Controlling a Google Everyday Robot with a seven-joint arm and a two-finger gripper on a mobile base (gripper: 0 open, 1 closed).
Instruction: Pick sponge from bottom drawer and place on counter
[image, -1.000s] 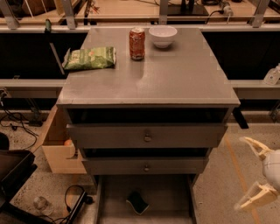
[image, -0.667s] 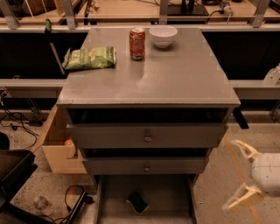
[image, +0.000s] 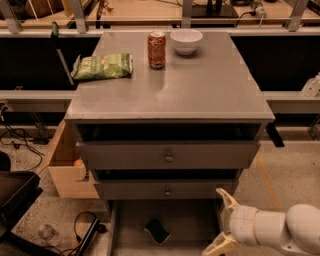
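The sponge (image: 159, 231), dark green on top with a pale edge, lies on the floor of the open bottom drawer (image: 192, 222) at the foot of the grey cabinet. My gripper (image: 220, 221) comes in from the lower right, over the drawer's right side, to the right of the sponge and apart from it. Its two pale fingers are spread wide with nothing between them. The counter (image: 200, 90) is the grey cabinet top above.
On the counter stand a red soda can (image: 156, 49), a white bowl (image: 186, 40) and a light green snack bag (image: 102, 66). Two closed drawer fronts with knobs (image: 169, 157) sit above the open drawer. A wooden box (image: 67, 167) and cables lie left.
My gripper has moved left and much lower, from beside the cabinet to over the open drawer's right side. The sponge and counter items have not moved.
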